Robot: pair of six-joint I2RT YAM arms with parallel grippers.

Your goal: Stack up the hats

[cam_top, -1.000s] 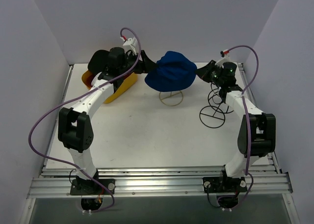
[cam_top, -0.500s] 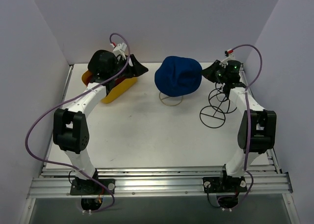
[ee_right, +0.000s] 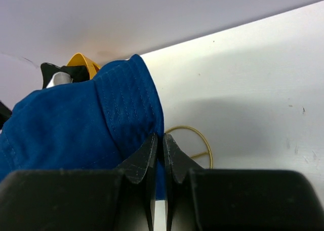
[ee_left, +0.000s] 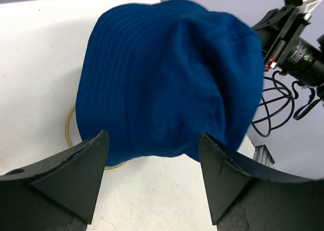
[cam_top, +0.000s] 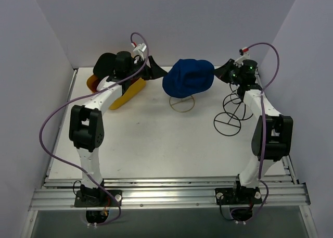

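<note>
Blue hat: soft, light, floppy. Right fingers pinch its brim; left fingers wide, brim just ahead. Grip there.

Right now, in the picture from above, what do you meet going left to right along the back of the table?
Yellow plastic basket → left gripper, open → blue fabric bucket hat → right gripper, shut on the hat's brim.

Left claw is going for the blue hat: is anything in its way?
Nothing visible. The open left claw faces the blue bucket hat directly. The right claw pinches the hat's brim on the opposite side.
</note>
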